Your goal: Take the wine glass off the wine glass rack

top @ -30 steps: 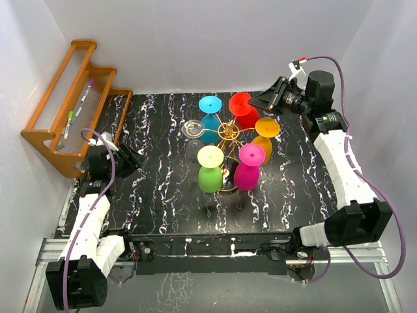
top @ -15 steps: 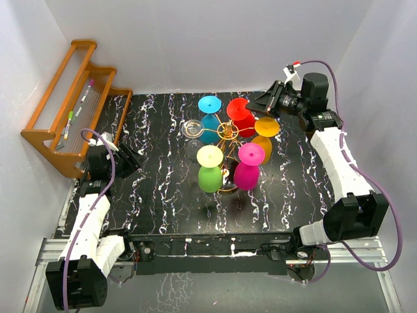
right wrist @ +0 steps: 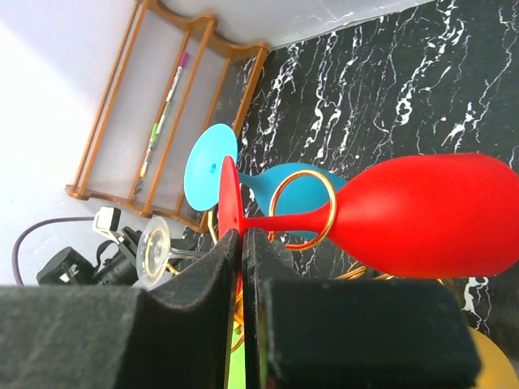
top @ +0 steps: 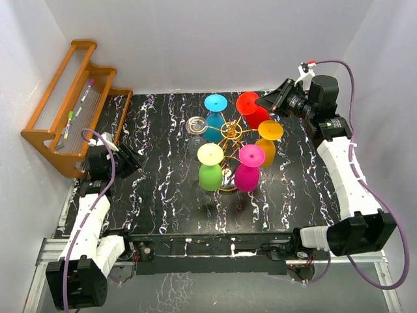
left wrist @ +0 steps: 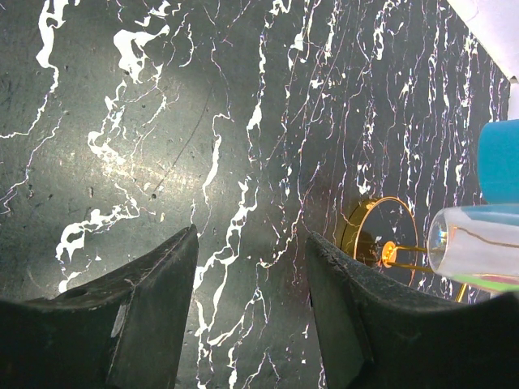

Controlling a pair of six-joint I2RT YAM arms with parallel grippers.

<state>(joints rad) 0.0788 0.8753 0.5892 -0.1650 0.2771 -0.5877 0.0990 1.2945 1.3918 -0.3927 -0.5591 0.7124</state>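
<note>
The gold wine glass rack [top: 229, 132] stands mid-table with several coloured glasses hanging bowl-down from its ring loops. The red wine glass [top: 251, 107] hangs at the back right. In the right wrist view its stem runs through a gold ring loop [right wrist: 302, 209], with the red bowl [right wrist: 430, 215] to the right. My right gripper [right wrist: 242, 233] is shut on the edge of the red glass's foot [top: 270, 101]. My left gripper [left wrist: 250, 237] stands open over bare table at the left [top: 130, 158], with nothing between its fingers.
Blue [top: 215, 104], clear [top: 197, 125], green [top: 210, 166], magenta [top: 249, 166] and orange [top: 268, 134] glasses crowd the rack. The rack's round base [left wrist: 361, 235] lies right of the left fingers. An orange wooden shelf [top: 71, 104] holding pens leans at the far left wall.
My right arm has swung out to the right and back, drawing the red glass outward by its foot. The rack and its glasses shifted slightly right. The left arm has not moved.
</note>
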